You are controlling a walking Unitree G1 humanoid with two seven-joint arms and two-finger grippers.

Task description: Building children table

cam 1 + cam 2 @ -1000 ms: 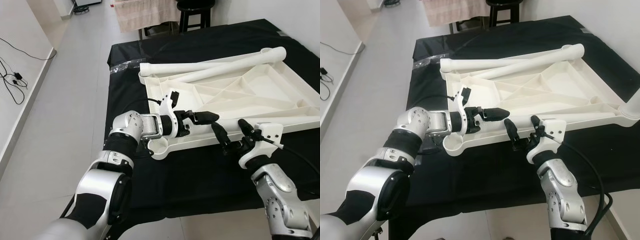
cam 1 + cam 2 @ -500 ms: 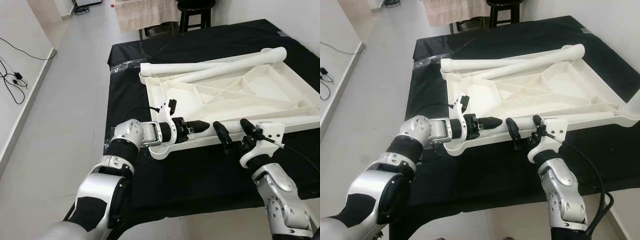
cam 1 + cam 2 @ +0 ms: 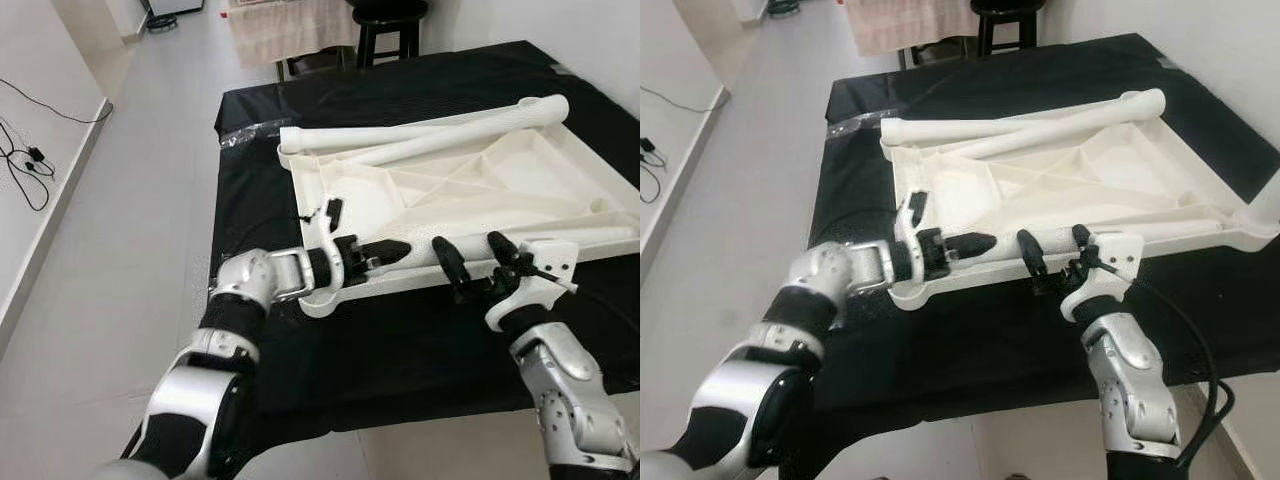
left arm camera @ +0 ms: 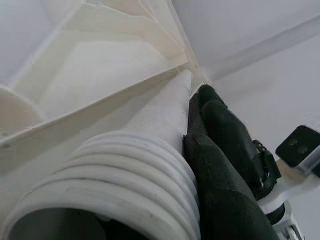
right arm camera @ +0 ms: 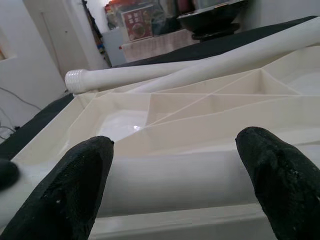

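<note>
Gripping the white plastic threaded table leg (image 3: 440, 248), the left gripper (image 3: 385, 253) pinches its end over the upturned white ribbed plastic table panel (image 3: 470, 190) on the black tabletop (image 3: 400, 330); the right gripper (image 3: 470, 262) straddles it, fingers spread. Best keep the leg level and aligned with its corner socket.

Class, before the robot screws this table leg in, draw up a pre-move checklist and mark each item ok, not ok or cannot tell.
1. Left gripper closed on the white plastic table leg lying along the near edge: ok.
2. Right gripper straddling that leg, fingers spread, not yet gripping: not ok.
3. Upturned white plastic tabletop lying flat on the black cloth: ok.
4. Threaded end of the leg lined up with the corner socket: cannot tell.
5. Two spare white legs resting across the far edge, apart from both grippers: ok.
</note>
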